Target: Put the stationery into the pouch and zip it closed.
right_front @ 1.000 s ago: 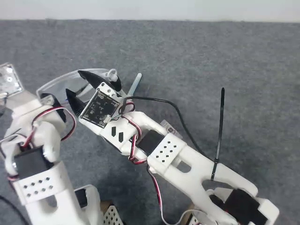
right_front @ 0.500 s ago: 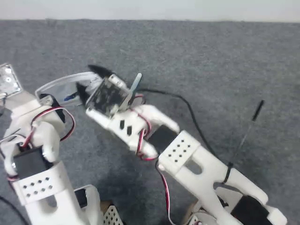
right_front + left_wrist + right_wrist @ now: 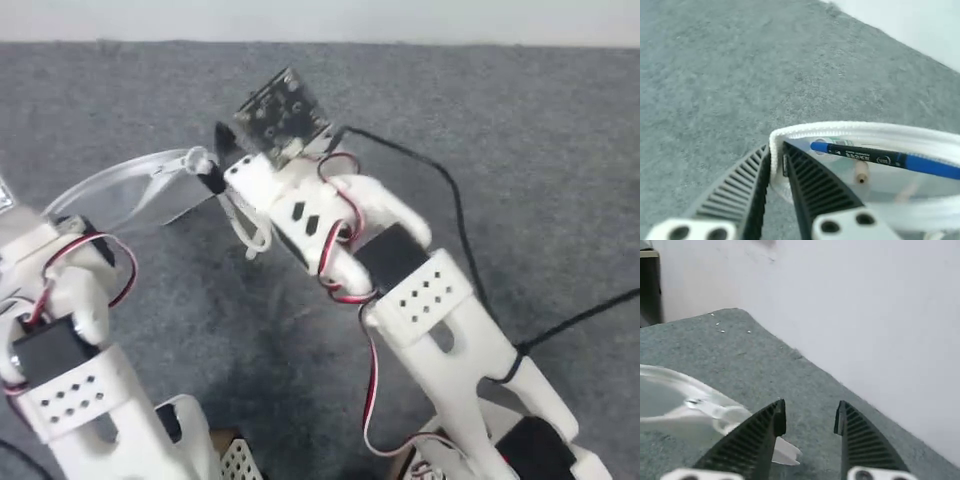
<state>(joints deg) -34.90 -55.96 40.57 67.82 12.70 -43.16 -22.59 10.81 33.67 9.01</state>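
A clear pouch (image 3: 125,190) with a white zipper rim is held up above the grey carpet at the left. My left gripper (image 3: 776,152) is shut on the pouch rim (image 3: 850,129) at its near end. Inside the pouch I see a blue pen (image 3: 885,160) and a pale stick with a beige tip (image 3: 860,173). In the high view the left arm (image 3: 60,300) stands at the lower left. My right gripper (image 3: 810,415) is open with nothing between its fingers, just past the pouch's other end (image 3: 687,405). From above, the right gripper (image 3: 217,165) sits at the pouch's right end.
Grey carpet (image 3: 520,150) spreads open to the right and far side, ending at a white wall (image 3: 865,305). A black cable (image 3: 455,215) runs along the right arm. A small white tab (image 3: 786,452) lies under the right gripper.
The right arm's wrist rolled over and rose, drawing back from above the pouch to its right end. The grey stick by its fingers is gone from sight. The left arm shifted slightly.
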